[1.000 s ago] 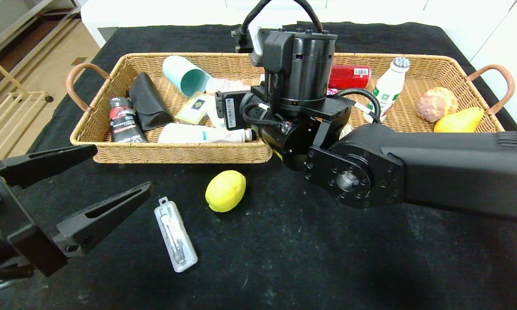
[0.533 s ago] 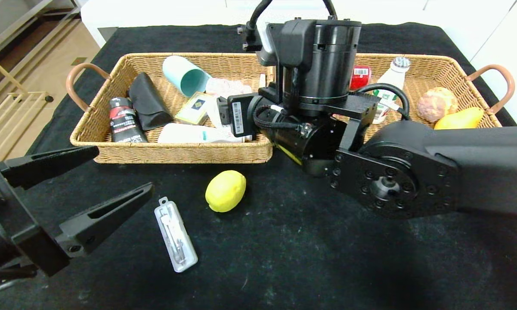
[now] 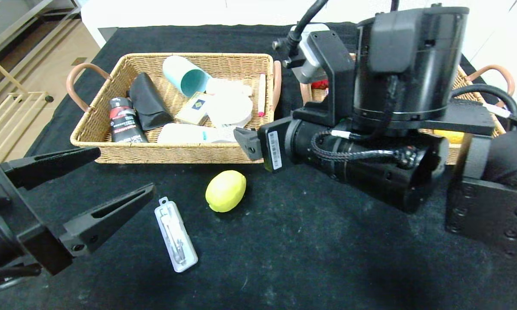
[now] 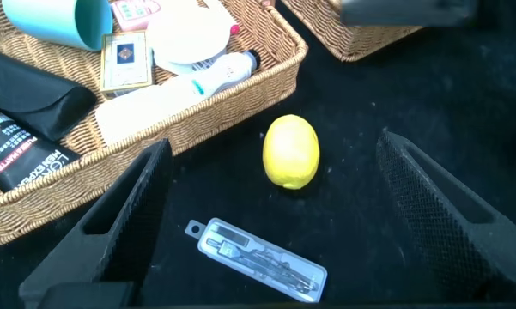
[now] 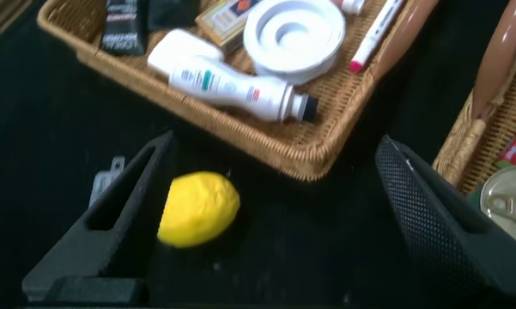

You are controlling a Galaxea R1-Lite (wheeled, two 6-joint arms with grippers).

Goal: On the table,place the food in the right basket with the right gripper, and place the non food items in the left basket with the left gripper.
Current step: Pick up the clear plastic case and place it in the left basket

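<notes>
Lemon sits on the worktop just in front of the left basket. Right pincer hangs above it, spread wide. I'd drop straight down, straddle the middle, squeeze gently so it doesn't roll. Left pincer is spread too, near the clear case.

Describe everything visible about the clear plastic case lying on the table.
The clear plastic case is slim, oblong and see-through with a whitish rim and a small hang tab at one end; thin metal pieces show inside. It lies flat and closed on the black cloth, askew, beside the lemon without touching it, in front of the open left gripper. Nothing holds it.
</notes>
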